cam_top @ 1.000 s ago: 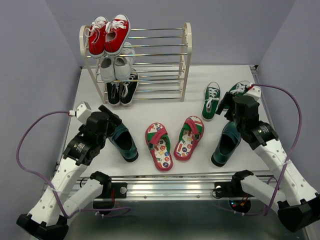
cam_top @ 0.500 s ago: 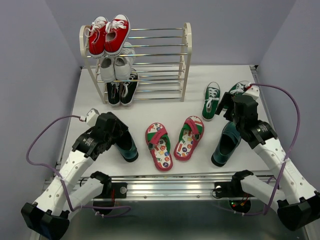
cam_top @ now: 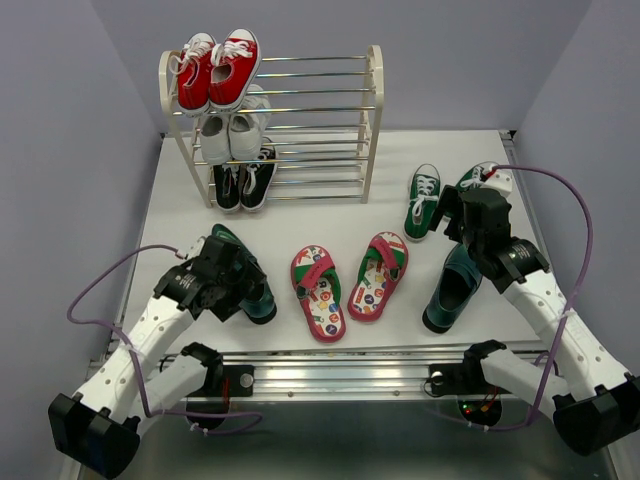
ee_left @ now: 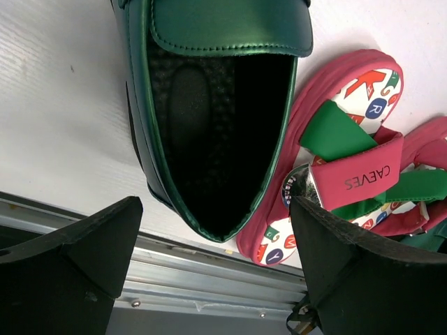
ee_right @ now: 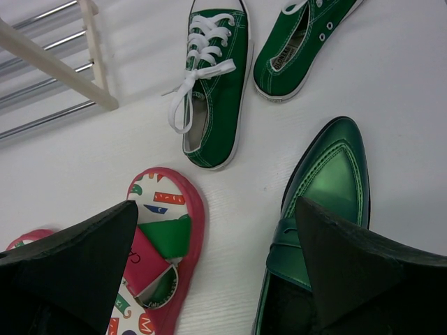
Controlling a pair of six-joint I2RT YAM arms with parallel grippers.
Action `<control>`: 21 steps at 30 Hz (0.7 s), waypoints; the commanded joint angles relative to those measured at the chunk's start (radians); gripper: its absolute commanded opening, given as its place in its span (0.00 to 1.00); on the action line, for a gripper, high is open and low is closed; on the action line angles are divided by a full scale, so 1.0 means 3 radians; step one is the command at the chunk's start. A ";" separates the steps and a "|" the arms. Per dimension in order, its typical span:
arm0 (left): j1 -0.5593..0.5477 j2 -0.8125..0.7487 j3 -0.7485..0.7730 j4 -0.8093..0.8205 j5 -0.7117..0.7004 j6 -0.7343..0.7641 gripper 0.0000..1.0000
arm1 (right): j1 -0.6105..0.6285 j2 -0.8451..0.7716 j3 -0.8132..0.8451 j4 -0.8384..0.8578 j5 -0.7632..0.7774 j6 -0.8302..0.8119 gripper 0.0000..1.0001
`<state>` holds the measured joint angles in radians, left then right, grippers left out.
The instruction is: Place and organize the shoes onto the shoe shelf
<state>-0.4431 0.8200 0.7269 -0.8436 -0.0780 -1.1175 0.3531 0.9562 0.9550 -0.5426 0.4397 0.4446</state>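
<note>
The left gripper (ee_left: pixel 215 202) stands wide, nothing held, poised over the heel opening of the left teal slip-on (ee_left: pixel 209 125). Contact with the rim: cannot tell. From above, the wrist hides most of this shoe and only its toe tip and heel end show. It lies on the table (cam_top: pixel 300 225) in front of the left end of the shoe shelf (cam_top: pixel 372 120).

The right gripper (ee_right: pixel 216 206) is also wide and empty, above the toe of the right teal slip-on (ee_right: pixel 325 181), which lies in front of the shelf and right of it.

The red flip-flops (cam_top: pixel 345 280) lie in front of the shelf's right end. The green sneakers (cam_top: pixel 423 200) sit just right of the shelf; the right wrist covers most of the outer one.

The shelf's left half holds red sneakers (cam_top: pixel 218 70) on the top tier, white sneakers (cam_top: pixel 230 130) on the middle and black sneakers (cam_top: pixel 243 180) on the bottom.
</note>
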 commanded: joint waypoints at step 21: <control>0.0004 -0.0085 -0.0449 0.0240 -0.0062 -0.0514 0.49 | -0.0011 0.0065 0.0058 0.0055 0.0048 -0.0076 1.00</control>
<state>-0.4431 0.7986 0.6270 -0.7753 -0.0742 -1.2514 0.3531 0.9752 0.9546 -0.5426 0.4404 0.4355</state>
